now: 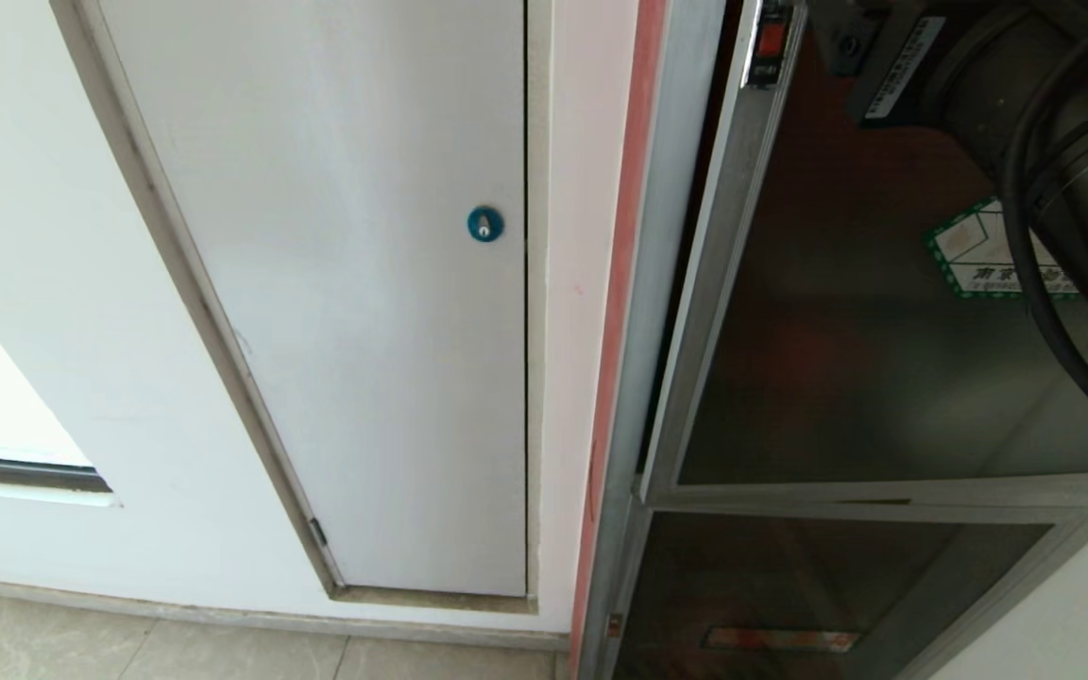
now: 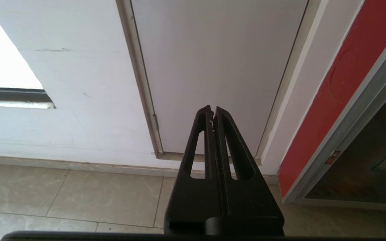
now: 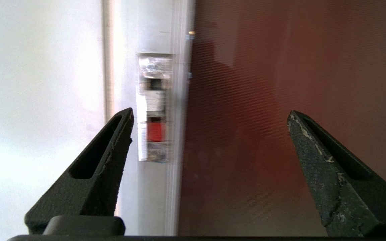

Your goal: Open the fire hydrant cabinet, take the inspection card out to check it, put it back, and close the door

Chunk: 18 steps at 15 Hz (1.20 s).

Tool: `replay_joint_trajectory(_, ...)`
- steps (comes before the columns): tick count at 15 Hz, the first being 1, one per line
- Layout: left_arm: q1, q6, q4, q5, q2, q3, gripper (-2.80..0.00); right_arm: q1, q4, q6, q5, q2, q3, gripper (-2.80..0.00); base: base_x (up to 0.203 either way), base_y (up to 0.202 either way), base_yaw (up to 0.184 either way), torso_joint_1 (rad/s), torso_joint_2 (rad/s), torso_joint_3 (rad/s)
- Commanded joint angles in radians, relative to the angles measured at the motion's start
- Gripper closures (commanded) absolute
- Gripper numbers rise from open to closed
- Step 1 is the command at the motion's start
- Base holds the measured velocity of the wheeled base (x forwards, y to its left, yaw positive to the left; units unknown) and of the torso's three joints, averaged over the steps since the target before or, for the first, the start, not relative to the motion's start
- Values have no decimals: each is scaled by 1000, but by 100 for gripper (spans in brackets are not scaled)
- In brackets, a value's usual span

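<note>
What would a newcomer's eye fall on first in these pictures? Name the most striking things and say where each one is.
First, the dark tinted glass door in its silver frame on the right, standing slightly ajar, with a green-bordered sticker and a small red latch on its edge. The right gripper faces that latch with its jaws wide open and empty. To the left, a plain white panel carries a round blue lock.

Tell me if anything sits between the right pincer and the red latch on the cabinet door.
Nothing visible does. In the right wrist view the right pincer is open and empty, facing the red latch on the door frame, with only open air between. The left pincer hangs shut, away by the white panel.
</note>
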Motion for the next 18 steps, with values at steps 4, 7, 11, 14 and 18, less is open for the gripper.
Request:
replay_joint_trajectory(4, -1, -1, 0, 0, 1, 0, 0, 3, -7, -6, -22, -21, 61, -280, 0, 0, 0, 0, 0, 0)
replay_joint_trajectory(7, -1, -1, 1, 0, 1, 0, 0, 3, -8, -6, -37, -69, 111, 0, 0, 0, 0, 0, 0, 0)
replay_joint_trajectory(11, -1, -1, 0, 0, 1, 0, 0, 3, -7, -12, -61, -137, 171, 0, 0, 0, 0, 0, 0, 0)
replay_joint_trajectory(14, -1, -1, 0, 0, 1, 0, 0, 3, -7, -17, -74, -195, 221, 0, 0, 0, 0, 0, 0, 0)
replay_joint_trajectory(18, -1, -1, 1, 0, 1, 0, 0, 3, -5, -21, -88, -279, 278, 0, 0, 0, 0, 0, 0, 0)
